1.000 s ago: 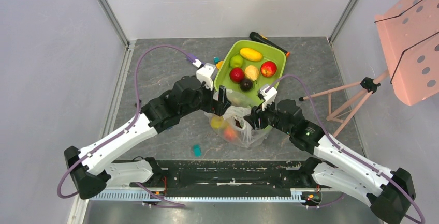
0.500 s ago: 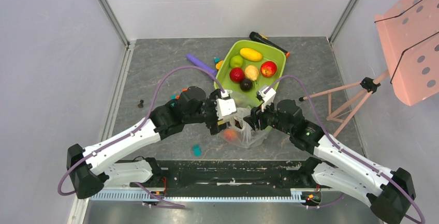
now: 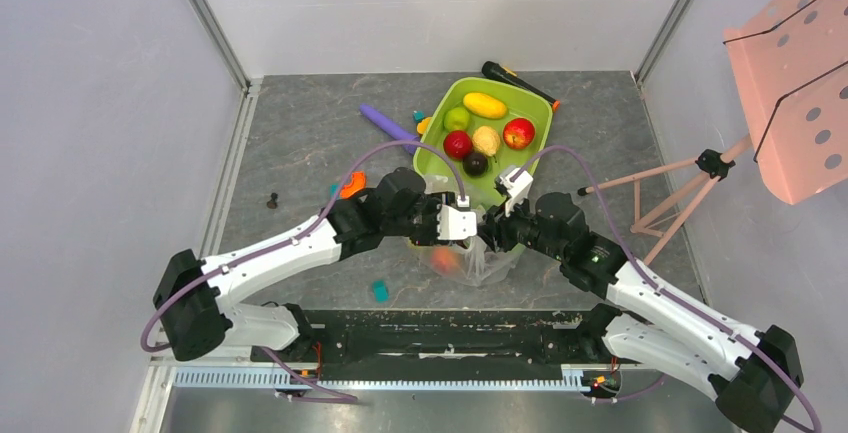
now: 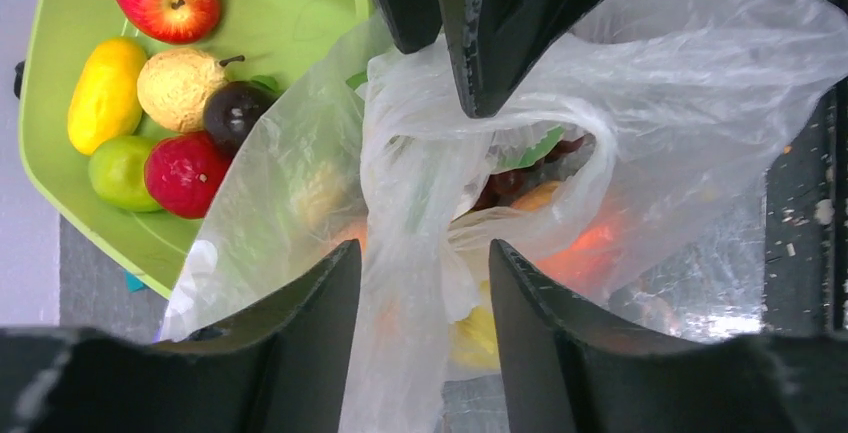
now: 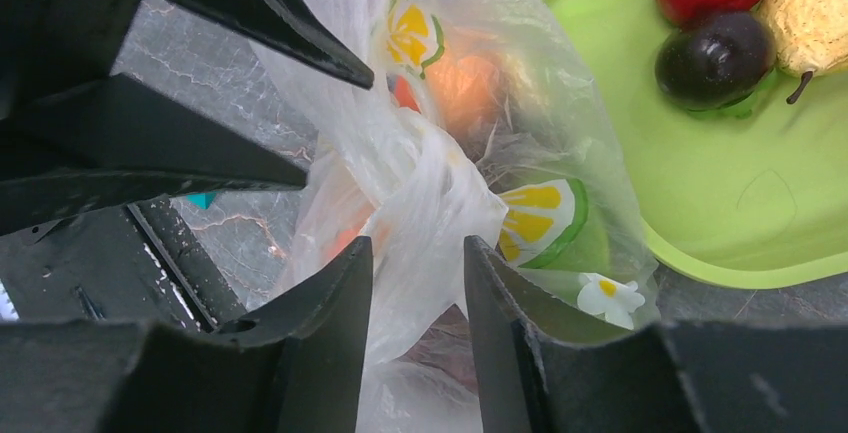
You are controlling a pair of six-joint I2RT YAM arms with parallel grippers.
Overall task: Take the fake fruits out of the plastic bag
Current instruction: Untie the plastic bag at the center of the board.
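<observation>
Two grippers meet at the plastic bag [image 3: 478, 261], right next to the green tray [image 3: 538, 111]. The right gripper [image 5: 418, 248] is closing around a bunch of the bag. The left gripper [image 4: 420, 253] is open around more plastic, maybe only touching it. Some fake fruits [image 4: 585, 253] lie inside the bag.

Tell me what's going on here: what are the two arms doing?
Both arms meet over the bag, which sits just in front of the tray. The right gripper is closing around a bunch of its plastic. The left gripper has its fingers either side of a twisted handle; whether it grips is unclear. Six fruits lie in the tray, and more show through the plastic, so the bag is not emptied yet.
</observation>
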